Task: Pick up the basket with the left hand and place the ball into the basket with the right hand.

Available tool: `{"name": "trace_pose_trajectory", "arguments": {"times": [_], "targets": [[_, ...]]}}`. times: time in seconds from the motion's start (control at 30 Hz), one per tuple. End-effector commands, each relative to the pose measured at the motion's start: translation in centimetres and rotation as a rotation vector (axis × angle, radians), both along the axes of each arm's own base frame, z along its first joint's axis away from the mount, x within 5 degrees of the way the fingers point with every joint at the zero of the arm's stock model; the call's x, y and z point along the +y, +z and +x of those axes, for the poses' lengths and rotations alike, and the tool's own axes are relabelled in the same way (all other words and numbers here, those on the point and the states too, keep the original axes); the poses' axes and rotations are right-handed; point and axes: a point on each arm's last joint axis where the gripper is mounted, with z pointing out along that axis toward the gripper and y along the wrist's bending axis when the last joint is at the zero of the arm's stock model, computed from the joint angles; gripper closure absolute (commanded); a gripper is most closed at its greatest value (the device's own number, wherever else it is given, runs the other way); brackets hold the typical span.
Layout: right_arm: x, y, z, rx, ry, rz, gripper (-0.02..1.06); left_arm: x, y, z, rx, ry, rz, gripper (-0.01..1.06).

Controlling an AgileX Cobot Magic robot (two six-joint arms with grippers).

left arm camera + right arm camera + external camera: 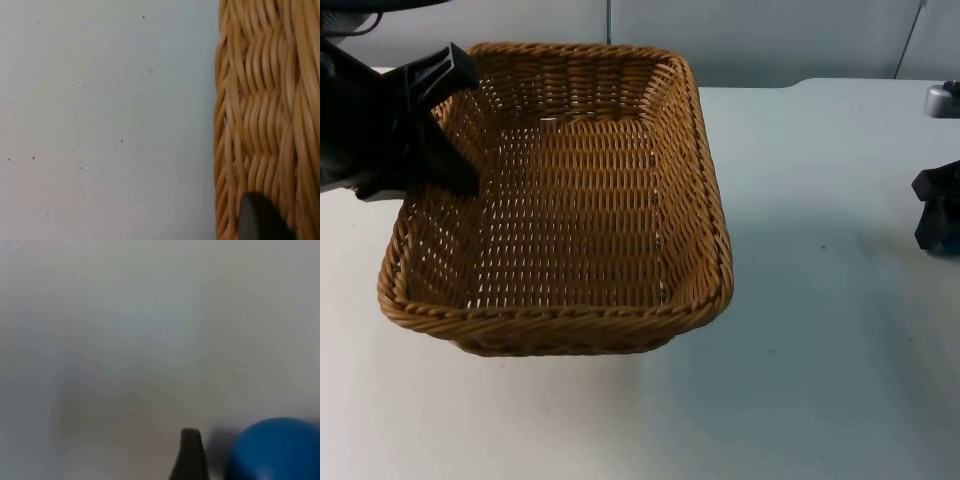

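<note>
The basket (560, 200) was a rectangular tan wicker tray with a braided rim, tilted, its far end raised above the desk (820, 380) toward the far left corner. The ball (280, 450) was plain blue, just beside a fingertip (190, 457) of the right gripper (940, 215) at the desk's right edge; whether that claw pinched it could not be told. The left gripper (445, 125) reached in from the left, pinching the basket's left wall, one finger inside and one outside.

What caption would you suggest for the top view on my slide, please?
Left gripper grips the wicker basket by its rim above the white table; right gripper at the table's edge.
</note>
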Motion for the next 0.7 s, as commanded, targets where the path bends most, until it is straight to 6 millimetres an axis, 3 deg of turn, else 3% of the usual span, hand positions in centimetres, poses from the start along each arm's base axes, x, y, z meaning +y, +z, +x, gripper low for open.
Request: {"name": "trace_pose_trajectory", "arguments": {"times": [0.0,0.23,0.27,0.37,0.43,0.57,0.67], "targets": [[0.1,0.2,0.3,-0.016,0.0,0.0,0.46,-0.1,0.6,0.0,-0.007,0.015,-0.025,1.05],[0.1,-0.1,0.3,-0.013,-0.007,0.001,0.68,-0.1,0.6,0.0,-0.007,0.015,-0.025,1.05],[0.1,-0.1,0.3,-0.012,-0.009,0.001,0.8,-0.1,0.6,0.0,-0.007,0.015,-0.025,1.05],[0.1,-0.1,0.3,-0.012,-0.009,0.001,1.0,-0.1,0.6,0.0,-0.007,0.015,-0.025,1.05],[0.1,-0.1,0.3,-0.012,-0.009,0.001,1.05,-0.1,0.6,0.0,-0.007,0.015,-0.025,1.05],[0.1,0.1,0.3,-0.012,-0.03,0.007,1.05,-0.1,0.6,0.0,-0.007,0.015,-0.025,1.05],[0.1,1.3,0.2,-0.023,-0.038,0.011,1.05,-0.1,0.6,0.0,-0.007,0.015,-0.025,1.05]]}}
